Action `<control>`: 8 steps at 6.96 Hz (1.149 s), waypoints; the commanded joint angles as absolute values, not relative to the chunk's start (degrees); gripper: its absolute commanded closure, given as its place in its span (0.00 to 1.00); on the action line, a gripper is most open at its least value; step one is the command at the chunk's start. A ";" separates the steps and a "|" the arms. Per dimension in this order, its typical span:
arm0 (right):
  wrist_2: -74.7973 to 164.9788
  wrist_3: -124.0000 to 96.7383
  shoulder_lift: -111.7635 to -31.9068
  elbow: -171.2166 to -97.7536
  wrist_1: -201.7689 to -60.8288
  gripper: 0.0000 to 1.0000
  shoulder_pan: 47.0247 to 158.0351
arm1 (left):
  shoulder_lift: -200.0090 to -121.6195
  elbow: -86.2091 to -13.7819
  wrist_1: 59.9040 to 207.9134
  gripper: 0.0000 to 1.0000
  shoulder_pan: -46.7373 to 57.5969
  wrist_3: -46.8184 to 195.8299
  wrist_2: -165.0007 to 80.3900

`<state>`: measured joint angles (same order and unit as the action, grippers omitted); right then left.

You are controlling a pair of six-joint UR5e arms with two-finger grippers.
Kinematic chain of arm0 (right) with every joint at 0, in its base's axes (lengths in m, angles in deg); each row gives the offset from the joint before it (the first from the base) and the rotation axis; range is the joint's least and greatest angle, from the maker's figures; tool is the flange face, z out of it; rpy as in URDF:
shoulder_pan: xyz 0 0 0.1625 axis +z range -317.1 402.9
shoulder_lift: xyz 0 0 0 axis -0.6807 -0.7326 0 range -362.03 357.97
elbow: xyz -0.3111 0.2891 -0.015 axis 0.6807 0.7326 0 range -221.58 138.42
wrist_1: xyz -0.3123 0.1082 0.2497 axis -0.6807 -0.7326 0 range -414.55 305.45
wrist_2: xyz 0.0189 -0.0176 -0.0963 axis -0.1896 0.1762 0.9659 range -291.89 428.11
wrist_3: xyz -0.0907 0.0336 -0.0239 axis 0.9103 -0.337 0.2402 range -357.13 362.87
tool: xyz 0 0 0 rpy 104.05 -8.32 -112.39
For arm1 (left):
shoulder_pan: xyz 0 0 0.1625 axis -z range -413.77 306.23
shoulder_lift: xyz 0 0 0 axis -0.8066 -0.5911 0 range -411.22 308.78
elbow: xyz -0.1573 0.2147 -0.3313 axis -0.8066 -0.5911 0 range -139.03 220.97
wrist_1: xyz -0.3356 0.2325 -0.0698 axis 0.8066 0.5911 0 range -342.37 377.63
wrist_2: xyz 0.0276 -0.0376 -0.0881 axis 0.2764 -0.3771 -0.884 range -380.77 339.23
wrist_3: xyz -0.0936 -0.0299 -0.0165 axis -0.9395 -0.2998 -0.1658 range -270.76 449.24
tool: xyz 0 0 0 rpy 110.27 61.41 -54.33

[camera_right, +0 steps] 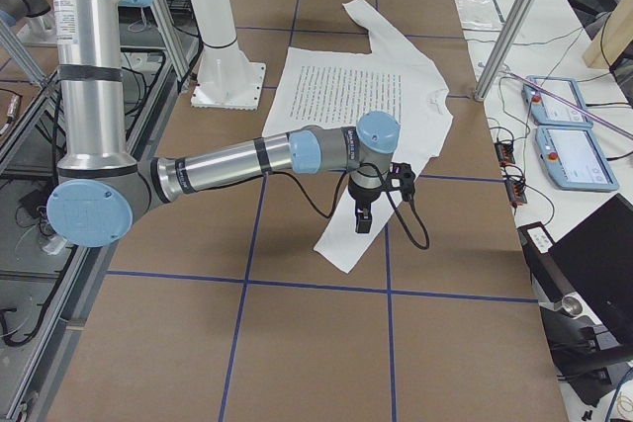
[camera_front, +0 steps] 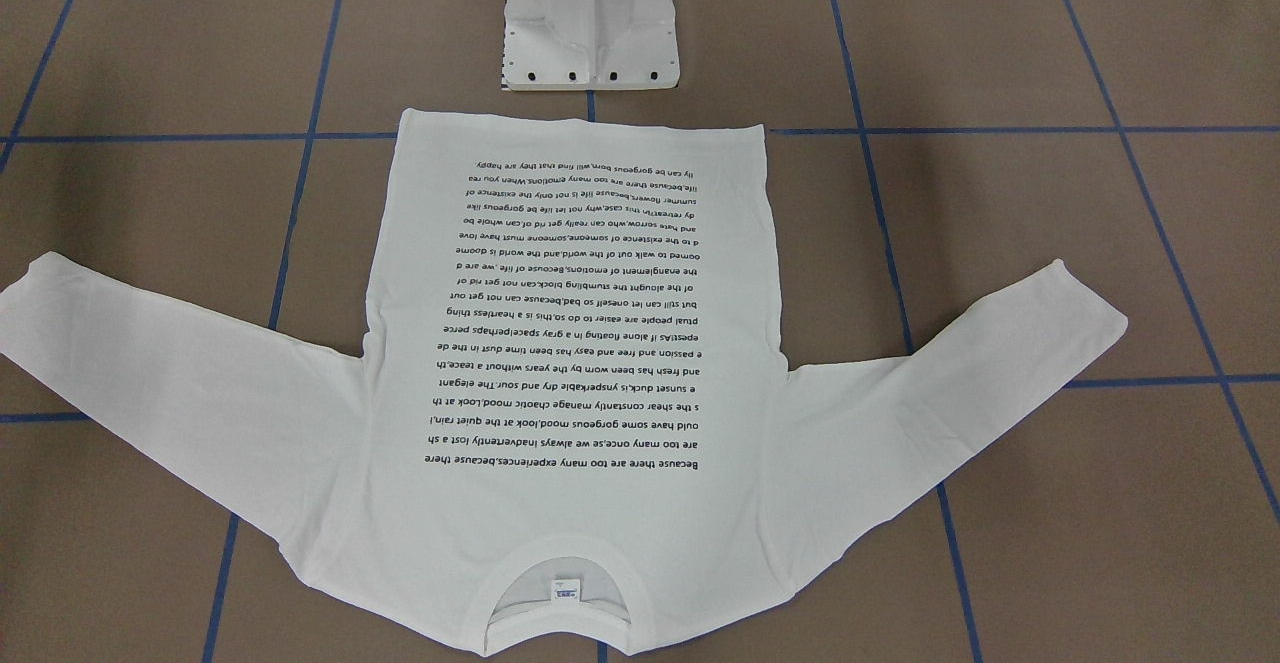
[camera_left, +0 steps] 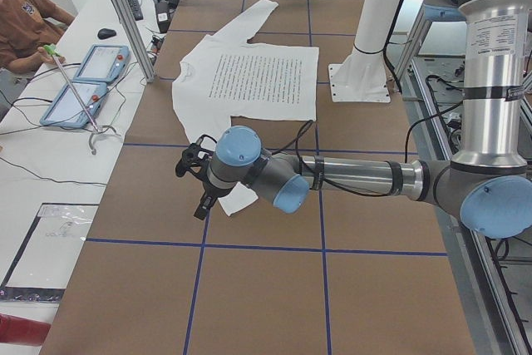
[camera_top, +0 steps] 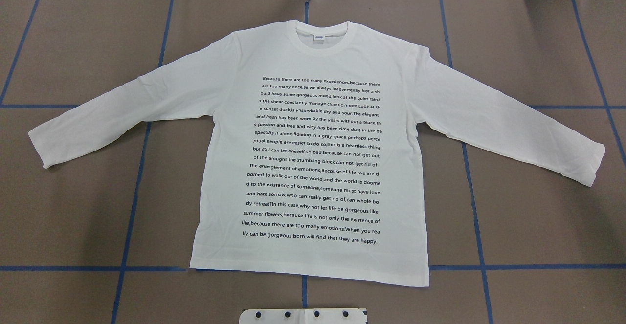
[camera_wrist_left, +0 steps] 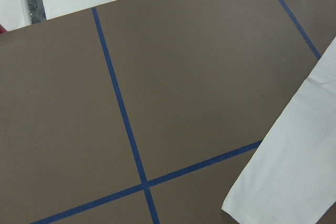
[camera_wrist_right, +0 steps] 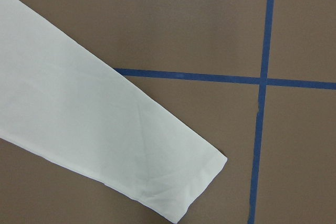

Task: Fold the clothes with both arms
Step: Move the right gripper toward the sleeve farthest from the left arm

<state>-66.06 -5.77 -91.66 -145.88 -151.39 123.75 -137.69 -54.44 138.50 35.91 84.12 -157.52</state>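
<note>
T-shirt [camera_top: 220, 118]: matt white cloth, smooth. Table [camera_top: 538, 216]: matt brown paper; blue tape [camera_top: 63, 268].

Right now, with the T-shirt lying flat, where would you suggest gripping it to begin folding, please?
Probably at the left cuff and the right cuff, coming down from above: the T-shirt lies flat, sleeves spread outward, both cuff ends free on the table.

T-shirt [camera_top: 313, 158]: "Because there are too many experiences"

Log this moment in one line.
white long-sleeved cotton T-shirt: flat, text up | left gripper: near cuff | right gripper: near cuff | jaws: open
</note>
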 commanded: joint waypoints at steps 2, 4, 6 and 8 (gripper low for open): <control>-65.92 -5.92 -92.20 -134.34 -134.34 0.00 123.76 | -135.95 -53.96 139.71 0.00 35.45 84.31 -158.32; -66.88 -6.62 -93.87 -133.87 -132.77 0.00 123.58 | -135.68 -53.42 140.15 0.00 35.44 84.23 -158.94; -70.39 -10.19 -94.14 -134.04 -132.42 0.00 120.26 | -135.68 -52.20 140.24 0.00 35.44 84.23 -158.94; -70.67 -14.53 -93.70 -133.86 -132.34 0.00 117.35 | -135.68 -52.19 142.08 0.00 35.36 84.22 -159.02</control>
<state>-70.37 -12.78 -93.89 -133.92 -132.39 118.82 -135.67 -52.24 141.23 35.38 84.15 -158.99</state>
